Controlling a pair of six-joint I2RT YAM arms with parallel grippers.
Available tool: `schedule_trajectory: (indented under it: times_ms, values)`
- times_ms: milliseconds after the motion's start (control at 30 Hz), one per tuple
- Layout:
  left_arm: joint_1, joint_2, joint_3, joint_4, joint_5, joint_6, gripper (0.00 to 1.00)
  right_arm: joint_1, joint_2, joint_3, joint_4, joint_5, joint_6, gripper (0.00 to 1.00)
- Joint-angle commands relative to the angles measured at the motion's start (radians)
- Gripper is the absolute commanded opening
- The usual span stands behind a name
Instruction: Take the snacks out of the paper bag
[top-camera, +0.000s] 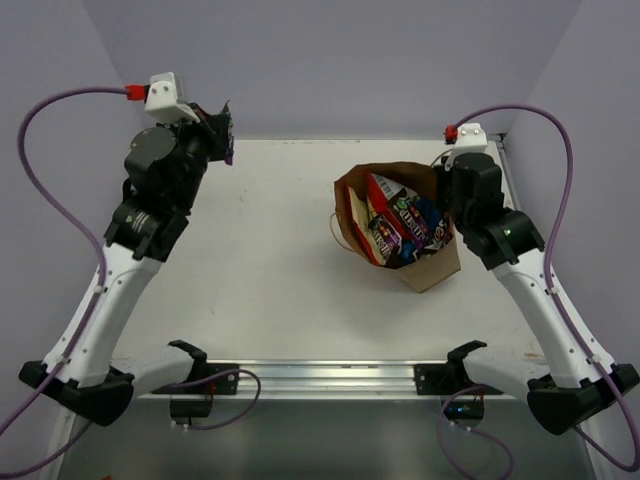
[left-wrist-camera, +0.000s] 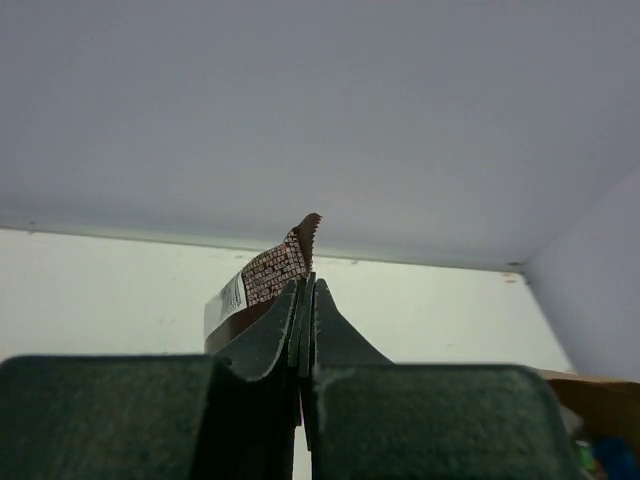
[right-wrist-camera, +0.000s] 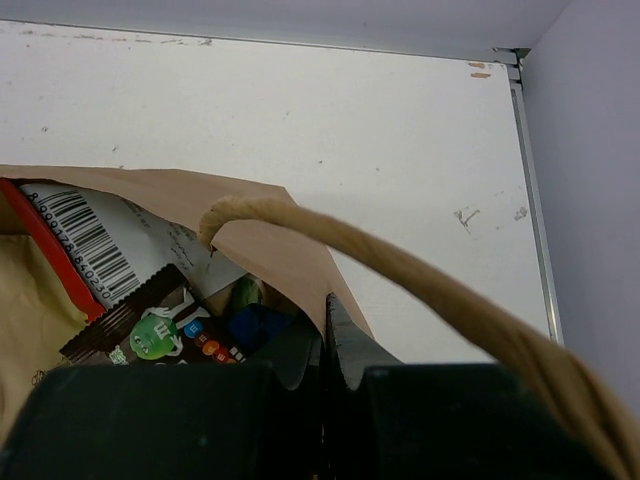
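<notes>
Left gripper (left-wrist-camera: 305, 290) jaws clamp a candy bar (left-wrist-camera: 272, 272), well left of the paper bag (top-camera: 430, 268); I'd lower before releasing. Right gripper (right-wrist-camera: 325, 325) jaws pinch its rim.

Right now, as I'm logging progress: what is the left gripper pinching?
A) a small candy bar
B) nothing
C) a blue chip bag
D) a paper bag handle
A: the left gripper is shut on a small candy bar, well apart from the paper bag.
</notes>
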Motion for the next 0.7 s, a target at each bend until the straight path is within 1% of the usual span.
schedule_trajectory:
  times_ms: [0, 33, 67, 133, 167, 200, 267, 400, 500, 533, 567, 600, 633, 667]
  values:
    - [0.18, 0.16, -0.143, 0.109, 0.169, 0.035, 0.0, 0.002, -0.044, 0.015, 0.103, 0.039, -0.01, 0.0]
    - [0.217, 0.191, -0.151, 0.172, 0.266, 0.022, 0.0, 0.002, -0.044, 0.015, 0.103, 0.034, -0.012, 0.0]
    - [0.263, 0.268, -0.151, 0.198, 0.301, 0.007, 0.0, 0.002, -0.044, 0.014, 0.103, 0.028, -0.01, 0.0]
    - [0.283, 0.359, -0.105, 0.232, 0.347, 0.012, 0.0, 0.002, -0.044, 0.008, 0.109, 0.006, -0.009, 0.0]
    - [0.299, 0.448, -0.063, 0.24, 0.365, 0.016, 0.0, 0.002, -0.043, 0.006, 0.111, 0.0, -0.004, 0.0]
    - [0.306, 0.488, -0.047, 0.249, 0.381, 0.012, 0.0, 0.002, -0.043, 0.0, 0.111, -0.007, -0.002, 0.0]
    - [0.329, 0.566, -0.044, 0.324, 0.434, -0.026, 0.0, 0.002, -0.043, -0.006, 0.112, -0.023, 0.004, 0.0]
    - [0.375, 0.63, -0.176, 0.508, 0.459, -0.105, 0.0, 0.002, -0.044, -0.032, 0.117, -0.029, 0.004, 0.0]
    - [0.423, 0.656, -0.283, 0.554, 0.433, -0.123, 0.0, 0.002, -0.046, -0.041, 0.12, -0.027, -0.004, 0.0]
    - [0.438, 0.665, -0.298, 0.549, 0.439, -0.125, 0.26, 0.002, -0.044, -0.042, 0.12, -0.029, -0.006, 0.0]
    - [0.466, 0.667, -0.308, 0.533, 0.45, -0.133, 0.42, 0.002, -0.044, -0.042, 0.12, -0.029, -0.009, 0.0]
    - [0.475, 0.662, -0.308, 0.5, 0.457, -0.133, 0.55, 0.002, -0.043, -0.042, 0.12, -0.03, -0.012, 0.0]
    - [0.481, 0.641, -0.308, 0.483, 0.459, -0.128, 0.76, 0.002, -0.041, -0.038, 0.118, -0.03, -0.012, 0.0]
    - [0.483, 0.622, -0.303, 0.448, 0.451, -0.11, 0.88, 0.002, -0.04, -0.034, 0.118, -0.029, -0.015, 0.0]
